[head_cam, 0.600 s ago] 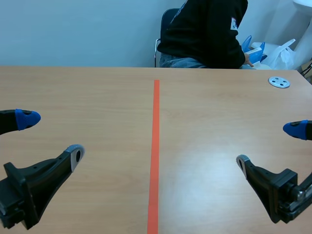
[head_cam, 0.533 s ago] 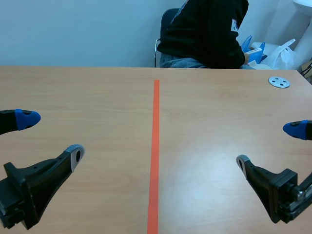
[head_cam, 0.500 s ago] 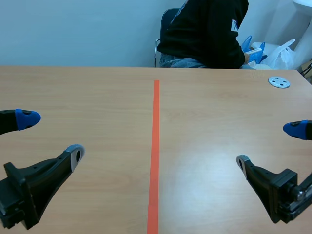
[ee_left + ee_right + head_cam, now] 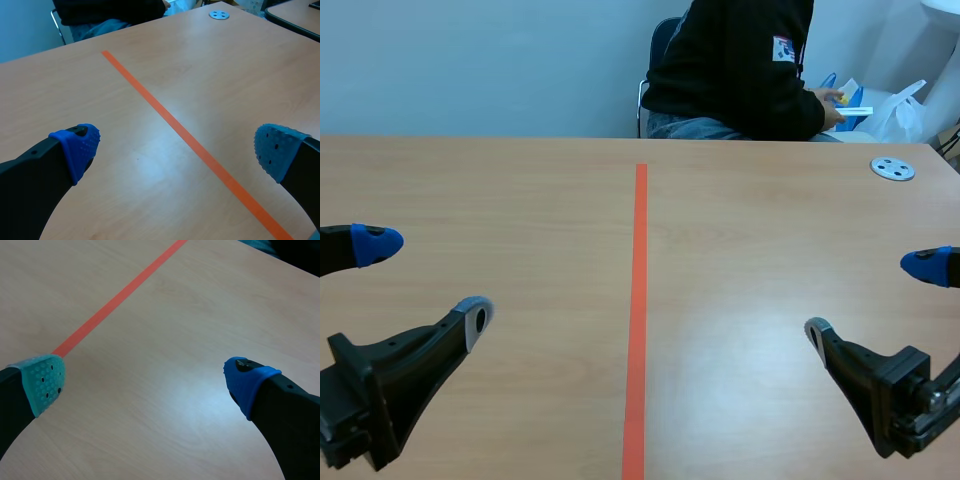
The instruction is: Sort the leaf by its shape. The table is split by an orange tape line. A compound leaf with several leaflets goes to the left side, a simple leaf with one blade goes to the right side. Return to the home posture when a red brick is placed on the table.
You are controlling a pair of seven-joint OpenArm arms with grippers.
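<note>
No leaf and no red brick show in any view. An orange tape line (image 4: 639, 310) runs down the middle of the wooden table (image 4: 740, 240). My left gripper (image 4: 425, 282) hangs low at the near left, open, with nothing between its fingers; the left wrist view has it (image 4: 175, 152) over bare wood beside the tape line (image 4: 190, 142). At the near right my right gripper (image 4: 875, 300) is open too and holds nothing. The right wrist view shows it (image 4: 145, 380) over bare wood, with the tape line (image 4: 120, 295) ahead of it.
A person in a black top (image 4: 740, 70) sits across the table at the far side, turned to the right, holding something small in a hand (image 4: 830, 98). A small round grey disc with holes (image 4: 892, 168) lies at the far right of the table, also the disc (image 4: 219, 15) in the left wrist view.
The person across the table has shifted and raised a hand with a small object at the far right. Neither arm has moved.
</note>
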